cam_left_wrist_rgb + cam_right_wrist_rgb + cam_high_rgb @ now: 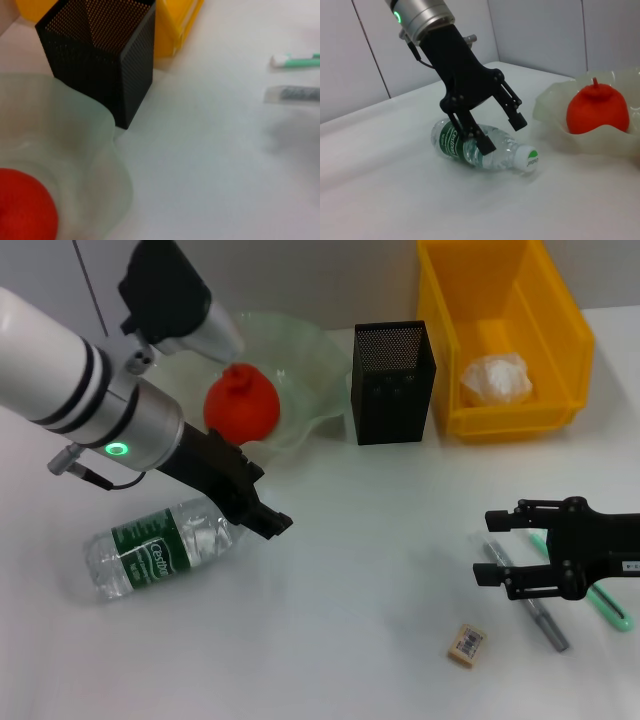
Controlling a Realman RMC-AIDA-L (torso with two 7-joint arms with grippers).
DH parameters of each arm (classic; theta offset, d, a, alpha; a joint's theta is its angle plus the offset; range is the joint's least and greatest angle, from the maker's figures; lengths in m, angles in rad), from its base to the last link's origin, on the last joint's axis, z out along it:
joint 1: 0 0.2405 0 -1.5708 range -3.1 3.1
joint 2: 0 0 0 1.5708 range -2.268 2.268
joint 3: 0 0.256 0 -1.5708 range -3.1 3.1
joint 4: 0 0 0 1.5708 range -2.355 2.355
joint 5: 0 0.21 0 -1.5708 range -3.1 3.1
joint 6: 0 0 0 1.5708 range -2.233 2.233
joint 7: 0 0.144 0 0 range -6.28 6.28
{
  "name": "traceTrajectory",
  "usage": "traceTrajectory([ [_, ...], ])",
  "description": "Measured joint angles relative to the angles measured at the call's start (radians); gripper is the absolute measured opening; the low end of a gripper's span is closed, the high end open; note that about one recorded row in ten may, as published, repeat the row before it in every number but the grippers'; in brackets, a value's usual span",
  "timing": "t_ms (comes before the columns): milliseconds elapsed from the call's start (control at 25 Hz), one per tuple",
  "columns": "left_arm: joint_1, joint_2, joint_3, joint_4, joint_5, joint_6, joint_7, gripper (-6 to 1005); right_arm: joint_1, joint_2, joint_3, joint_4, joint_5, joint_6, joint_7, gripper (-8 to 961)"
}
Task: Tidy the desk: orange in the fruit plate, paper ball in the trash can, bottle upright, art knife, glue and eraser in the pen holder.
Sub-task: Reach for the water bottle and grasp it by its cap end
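**A:** Where did the small clear plastic water bottle with the green-and-white label (152, 552) lie when you reached for it?

**B:** It lay flat on the white table (350, 620), on your left side. Its long axis ran roughly along the table edge and a little away from the body, with the white cap (526, 160) pointing toward the pale green ruffled glass fruit plate (300, 360). Your left gripper (502, 131) hung directly over the cap end, its black fingers spread wide and holding nothing. One finger (479, 139) was still above the bottle's shoulder; the other (514, 111) stood above the neck (whether it touched, I couldn't tell).

**A:** So which arm was the nearer one?

**B:** Your left, plainly. Your right gripper (492, 546) was well apart from the bottle, low over the grey art knife (530, 605) and the green-and-white glue stick (610, 608), its fingers also open and empty, with the small tan eraser (466, 644) just beside it.

**A:** And the rest?

**B:** The red-orange fruit (241, 403) already sat in the plate, and the crumpled white paper ball (494, 378) lay in the yellow rectangular trash can (560, 330). The black mesh pen holder (392, 380) stood between plate and bin. I'd judge your fingers needed to straddle the bottle across its axis before any lift.
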Motion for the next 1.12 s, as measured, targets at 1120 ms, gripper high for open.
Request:
traceTrajectory([
  [1120, 0.001, -0.003, 0.235, -0.07, 0.091, -0.229, -0.042, 777, -0.001, 0.007, 0.002, 0.004, 0.0, -0.001, 0.0, 766],
])
